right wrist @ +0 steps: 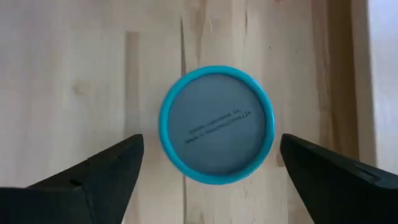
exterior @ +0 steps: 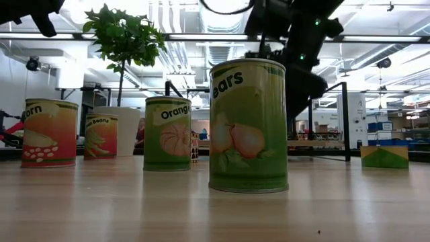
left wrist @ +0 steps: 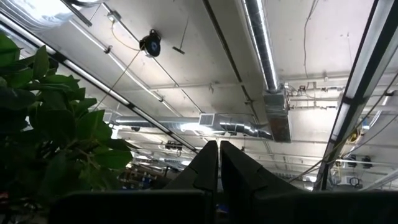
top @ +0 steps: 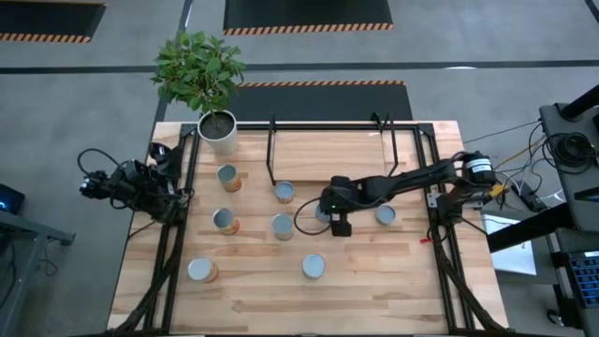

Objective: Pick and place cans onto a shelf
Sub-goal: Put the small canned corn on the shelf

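Observation:
Several cans with blue-grey tops stand upright on the wooden table [top: 374, 290], among them one [top: 284, 193] by the shelf, one [top: 314, 267] near the front and one [top: 385, 215] to the right. My right gripper [right wrist: 211, 165] hovers open, pointing down over another can [right wrist: 216, 124]. Its two fingers stand either side of the blue-rimmed top, apart from it. In the high view this gripper [top: 328, 213] is at the table's middle. The shelf [top: 328, 150], black rods around a light board, stands at the far edge. My left gripper [left wrist: 219, 146] is shut and points up at the ceiling, over the table's left edge.
A white pot with a green plant [top: 218, 131] stands at the far left corner beside the shelf. Black frame rails [top: 173, 243] run along both table sides. In the low view a pears can [exterior: 248, 124] stands nearest, with others [exterior: 168, 133] behind it.

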Robot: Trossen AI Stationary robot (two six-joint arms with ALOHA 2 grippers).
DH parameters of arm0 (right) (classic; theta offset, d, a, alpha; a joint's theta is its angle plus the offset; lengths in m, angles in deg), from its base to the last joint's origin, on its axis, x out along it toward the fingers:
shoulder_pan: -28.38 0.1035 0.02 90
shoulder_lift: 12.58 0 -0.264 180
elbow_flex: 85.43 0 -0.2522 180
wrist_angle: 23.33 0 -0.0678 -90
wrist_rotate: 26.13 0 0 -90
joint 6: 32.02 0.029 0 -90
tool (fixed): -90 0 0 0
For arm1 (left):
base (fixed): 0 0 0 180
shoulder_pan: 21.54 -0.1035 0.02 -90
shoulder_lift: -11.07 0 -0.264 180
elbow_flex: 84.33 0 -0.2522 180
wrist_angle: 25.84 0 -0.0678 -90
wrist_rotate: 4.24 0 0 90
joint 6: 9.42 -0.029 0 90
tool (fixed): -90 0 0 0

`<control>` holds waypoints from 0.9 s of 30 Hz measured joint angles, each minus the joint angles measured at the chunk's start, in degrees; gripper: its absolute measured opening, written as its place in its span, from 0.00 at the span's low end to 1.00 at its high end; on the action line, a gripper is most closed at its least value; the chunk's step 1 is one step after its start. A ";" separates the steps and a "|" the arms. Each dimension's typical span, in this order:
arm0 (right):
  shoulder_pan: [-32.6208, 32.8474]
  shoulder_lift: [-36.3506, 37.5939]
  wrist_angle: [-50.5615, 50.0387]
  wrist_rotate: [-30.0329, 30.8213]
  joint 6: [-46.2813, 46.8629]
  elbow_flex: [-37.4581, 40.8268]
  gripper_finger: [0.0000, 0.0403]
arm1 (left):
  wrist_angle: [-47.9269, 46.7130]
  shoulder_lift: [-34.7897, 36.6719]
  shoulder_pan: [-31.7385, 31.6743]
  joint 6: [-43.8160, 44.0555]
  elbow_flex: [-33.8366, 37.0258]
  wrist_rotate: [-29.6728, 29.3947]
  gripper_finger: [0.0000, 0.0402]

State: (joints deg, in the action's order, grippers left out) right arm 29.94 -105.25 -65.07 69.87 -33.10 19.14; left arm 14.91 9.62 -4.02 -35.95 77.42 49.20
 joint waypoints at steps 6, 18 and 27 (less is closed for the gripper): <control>-0.11 -2.09 2.09 0.04 -1.44 0.02 0.88 | -0.11 0.00 0.00 0.28 0.00 -0.01 0.00; -0.14 -0.91 3.36 0.03 -1.42 0.02 0.68 | -0.32 0.00 0.00 0.53 0.00 -0.01 0.00; -4.03 0.90 -7.57 0.00 -1.23 -12.80 0.76 | -0.21 0.00 0.00 1.53 0.00 0.01 0.00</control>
State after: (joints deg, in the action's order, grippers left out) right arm 25.91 -104.36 -72.64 69.86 -34.33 6.33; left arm 14.70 9.62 -4.02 -34.42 77.42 49.21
